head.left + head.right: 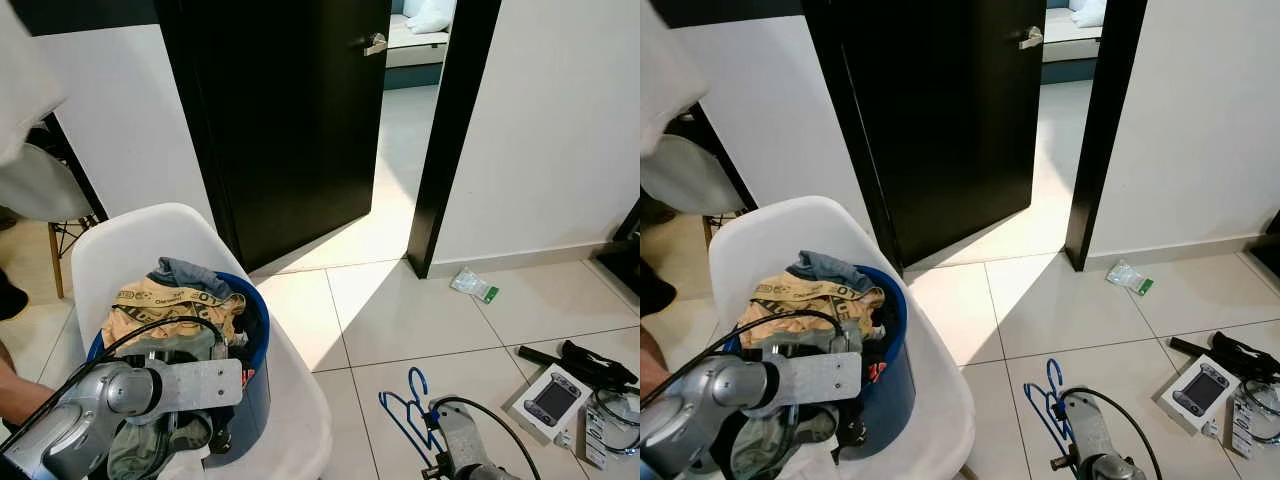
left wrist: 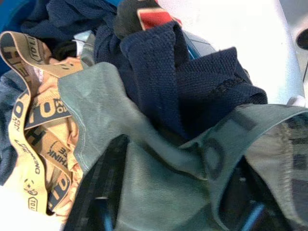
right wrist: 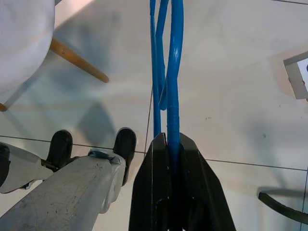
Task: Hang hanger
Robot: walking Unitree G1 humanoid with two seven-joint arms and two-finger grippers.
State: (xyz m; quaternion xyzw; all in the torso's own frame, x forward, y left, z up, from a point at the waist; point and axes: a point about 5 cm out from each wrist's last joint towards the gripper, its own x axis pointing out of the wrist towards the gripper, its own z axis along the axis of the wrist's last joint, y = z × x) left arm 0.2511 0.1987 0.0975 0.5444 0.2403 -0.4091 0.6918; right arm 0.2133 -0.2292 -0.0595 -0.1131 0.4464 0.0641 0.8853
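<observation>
Two grippers logged. — Q: What does the right gripper (image 3: 169, 144) hold?
— A: Blue hanger (image 1: 405, 408). In the right wrist view the black fingers (image 3: 150, 192) are pressed together around its wire, which runs straight out from between them. From the head camera the hanger sits low over the tiled floor (image 1: 420, 310), hook end up, right of the white chair (image 1: 130, 245).

— Q: Why held like that?
— A: Judgement: pinching the body leaves the hook free to catch a rail. No rail or rod visible in these frames; the black door (image 1: 290, 120) stands ajar ahead.

— Q: Left gripper (image 2: 183, 211)?
— A: Down in the blue laundry basket (image 1: 262, 330) on the chair seat, fingers apart, sunk into a grey-green garment (image 2: 159, 192); cloth loops around only the right one. Not clearly clamped on anything.

— Q: Floor clutter?
— A: Boxed handheld device (image 1: 552, 398) and black cables (image 1: 590, 362) toward the right wall.
</observation>
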